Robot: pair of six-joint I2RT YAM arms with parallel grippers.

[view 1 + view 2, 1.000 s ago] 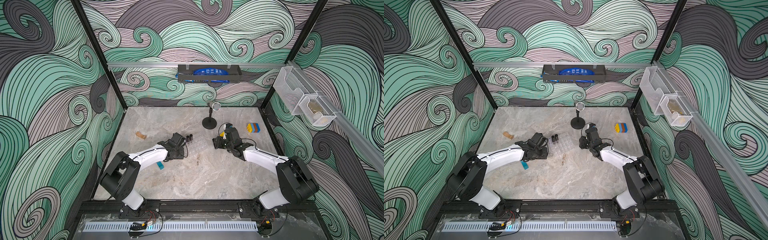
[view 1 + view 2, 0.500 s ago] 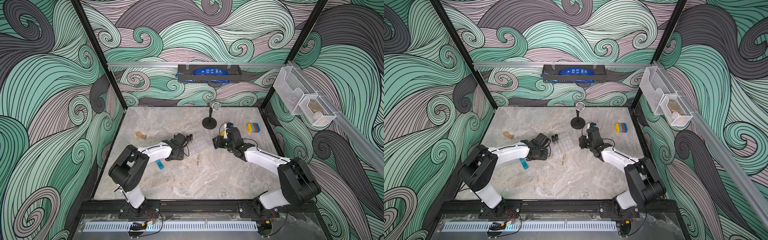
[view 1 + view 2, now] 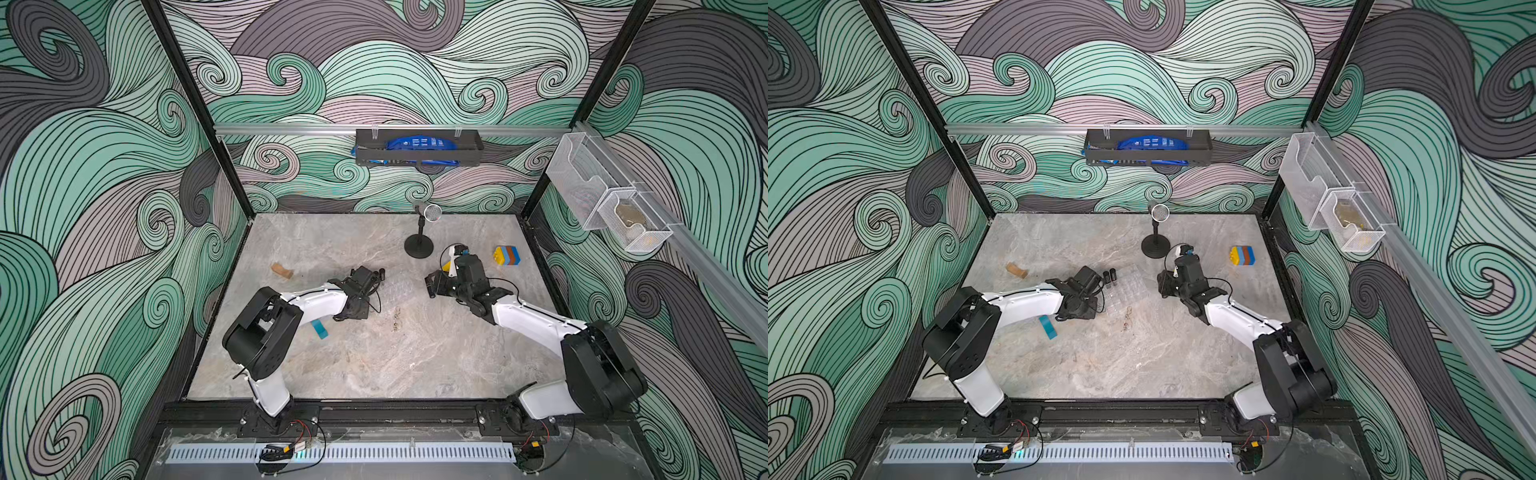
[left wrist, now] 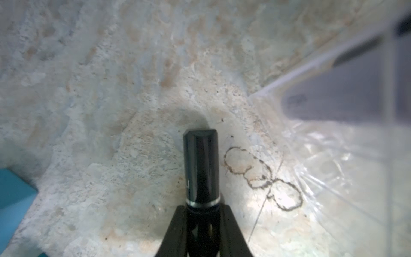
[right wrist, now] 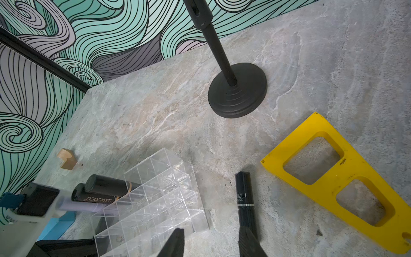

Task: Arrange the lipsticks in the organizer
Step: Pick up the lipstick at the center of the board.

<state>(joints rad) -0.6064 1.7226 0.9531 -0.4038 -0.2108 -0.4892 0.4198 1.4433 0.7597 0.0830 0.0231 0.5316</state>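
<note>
Left hand [image 4: 202,209]: closed on a black lipstick [image 4: 201,164]. Fingers [image 4: 175,229] clamp its base end right at the silver ring; the cap end sticks out past my fingertips toward the table [image 4: 111,89]. Can't tell if it touches the table. Organizer [image 4: 329,155] is just off one side of this hand, near the black lipstick but apart from it. Dark looped scrawl [image 4: 262,178] on the table between them. Blue block [image 4: 13,195] off the opposite side, further out.

Right hand [image 5: 211,230]: open, nothing between the fingers. Second lipstick [image 5: 243,193] sits on the table just ahead, in line with one finger [image 5: 249,242], near end hidden behind that fingertip; contact unclear. Organizer is ahead on the other finger's side, apart from the second lipstick. Along the organizer's edge farthest from this hand: two black lipsticks [image 5: 106,189] and a lilac lipstick [image 5: 77,207], side by side, lower ends inside cells. Yellow frame [image 5: 272,162] lies flat off the outer side of this hand. Mic stand [image 5: 238,100] further ahead, wood block [image 5: 66,159] beyond the organizer.

In both top views the organizer lies between my two hands. Colour block stack [image 3: 507,255] is well off on the right hand's far side from the organizer.
</note>
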